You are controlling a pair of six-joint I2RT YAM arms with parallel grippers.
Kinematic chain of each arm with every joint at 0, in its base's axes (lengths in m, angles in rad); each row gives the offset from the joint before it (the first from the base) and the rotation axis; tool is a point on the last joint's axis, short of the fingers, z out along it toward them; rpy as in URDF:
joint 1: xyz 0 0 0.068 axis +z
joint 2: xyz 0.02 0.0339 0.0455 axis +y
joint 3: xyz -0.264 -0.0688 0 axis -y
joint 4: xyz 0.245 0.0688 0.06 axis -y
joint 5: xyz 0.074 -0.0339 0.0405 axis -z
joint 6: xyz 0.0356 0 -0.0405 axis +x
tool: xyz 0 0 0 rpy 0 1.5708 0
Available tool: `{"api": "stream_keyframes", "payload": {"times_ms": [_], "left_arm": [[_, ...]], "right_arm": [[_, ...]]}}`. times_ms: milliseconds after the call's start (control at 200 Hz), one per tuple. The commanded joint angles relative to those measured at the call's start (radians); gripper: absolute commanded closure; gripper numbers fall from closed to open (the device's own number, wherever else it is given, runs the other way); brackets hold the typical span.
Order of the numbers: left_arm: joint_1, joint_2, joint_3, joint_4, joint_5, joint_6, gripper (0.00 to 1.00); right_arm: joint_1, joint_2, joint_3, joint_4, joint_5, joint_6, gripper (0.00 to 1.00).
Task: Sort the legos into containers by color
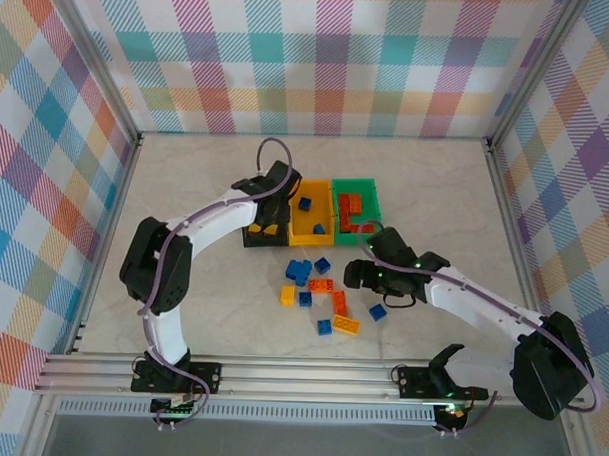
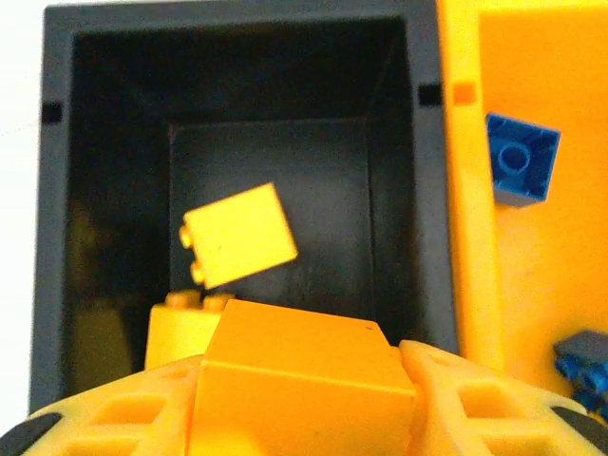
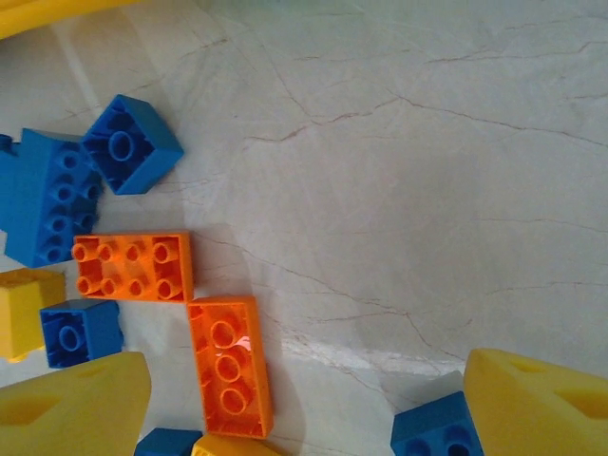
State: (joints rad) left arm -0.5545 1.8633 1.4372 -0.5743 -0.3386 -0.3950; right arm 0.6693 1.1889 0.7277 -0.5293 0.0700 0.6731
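My left gripper point(image 2: 304, 410) is shut on a yellow lego point(image 2: 296, 344) and hangs over the black container point(image 2: 55, 237). Two yellow legos point(image 2: 237, 235) lie inside that bin. The yellow-orange container point(image 2: 465, 237) beside it holds blue legos point(image 2: 519, 160). Orange-red legos lie in the green container point(image 1: 374, 195). My right gripper point(image 3: 309, 408) stands open low over the table among the loose legos, with nothing between its fingers. An upturned orange lego point(image 3: 230, 366) lies just inside its left finger, and a blue lego point(image 3: 432, 437) lies by its right finger.
Loose legos lie in front of the bins: blue ones point(image 1: 299, 271), orange ones point(image 1: 319, 286) and two yellow ones point(image 1: 288, 294). Bare table point(image 3: 427, 190) lies to the right of them. The three bins stand side by side, touching.
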Motion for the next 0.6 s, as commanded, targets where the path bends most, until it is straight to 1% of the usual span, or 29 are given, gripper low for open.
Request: {"api": "stream_keyframes", "payload": {"times_ms": [0, 35, 60, 95, 125, 160, 235, 315, 360, 465, 595], "left_arm": [[0.012, 0.016, 0.05, -0.032, -0.02, 0.013, 0.48], [0.008, -0.002, 0.043, -0.021, -0.009, 0.007, 0.38], [0.003, -0.021, 0.033, -0.011, -0.007, 0.004, 0.28], [-0.004, -0.048, 0.019, 0.002, -0.01, 0.001, 0.19], [-0.009, -0.073, 0.012, 0.009, -0.012, 0.001, 0.13], [-0.015, -0.102, 0.005, 0.01, -0.01, -0.001, 0.09], [-0.025, -0.166, 0.002, 0.0, 0.009, -0.003, 0.06], [-0.038, -0.256, -0.02, 0.001, 0.057, -0.023, 0.03], [-0.049, -0.322, -0.061, 0.02, 0.089, -0.04, 0.0], [-0.079, -0.483, -0.184, 0.052, 0.157, -0.085, 0.0], [-0.123, -0.655, -0.349, 0.056, 0.174, -0.145, 0.0]], "right_arm": [[0.006, -0.013, -0.002, -0.034, -0.029, -0.015, 0.13], [0.005, -0.015, -0.002, -0.041, -0.03, -0.02, 0.13], [0.006, -0.019, -0.004, -0.045, -0.03, -0.022, 0.13], [0.006, -0.025, -0.006, -0.046, -0.031, -0.025, 0.12], [0.006, -0.029, -0.009, -0.045, -0.033, -0.028, 0.12], [0.005, -0.032, -0.01, -0.044, -0.036, -0.031, 0.11], [0.005, -0.026, -0.01, -0.043, -0.047, -0.031, 0.11], [0.005, -0.012, -0.008, -0.038, -0.055, -0.033, 0.12], [0.006, -0.004, -0.006, -0.047, -0.049, -0.031, 0.14], [0.005, 0.01, -0.003, -0.106, 0.007, -0.007, 0.15], [0.006, 0.026, -0.028, -0.157, 0.058, 0.056, 0.14]]}}
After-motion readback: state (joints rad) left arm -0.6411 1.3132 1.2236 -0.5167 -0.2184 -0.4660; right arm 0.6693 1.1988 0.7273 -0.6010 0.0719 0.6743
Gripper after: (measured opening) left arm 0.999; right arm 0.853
